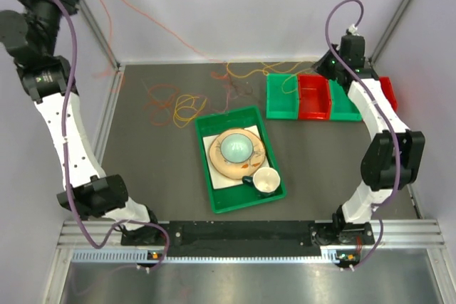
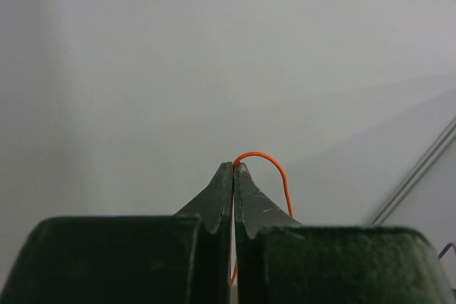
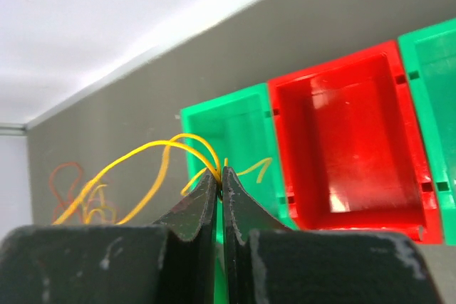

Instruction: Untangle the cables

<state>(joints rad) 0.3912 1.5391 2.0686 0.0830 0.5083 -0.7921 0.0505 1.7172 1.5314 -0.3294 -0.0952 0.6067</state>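
With our left claw (image 2: pixel 233 166) clamped on an orange cable (image 2: pixel 260 154) high up and our right claw (image 3: pixel 219 171) clamped on yellow cables (image 3: pixel 182 137) by the green bin (image 3: pixel 242 124), we fear a strong pull tightens the knot (image 1: pixel 173 105) on the table (image 1: pixel 153 169).

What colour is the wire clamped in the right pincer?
Yellow: a thin yellow flexible wire, clearest in the right wrist view.

The tray (image 1: pixel 235 197) sat mid-table before me, holding a plate (image 1: pixel 216 161) with a bowl (image 1: pixel 236 148) on it and a cup (image 1: pixel 266 181) in front. Bins (image 1: pixel 281 97) stood behind-right; the cables (image 1: pixel 178 105) lay behind-left.
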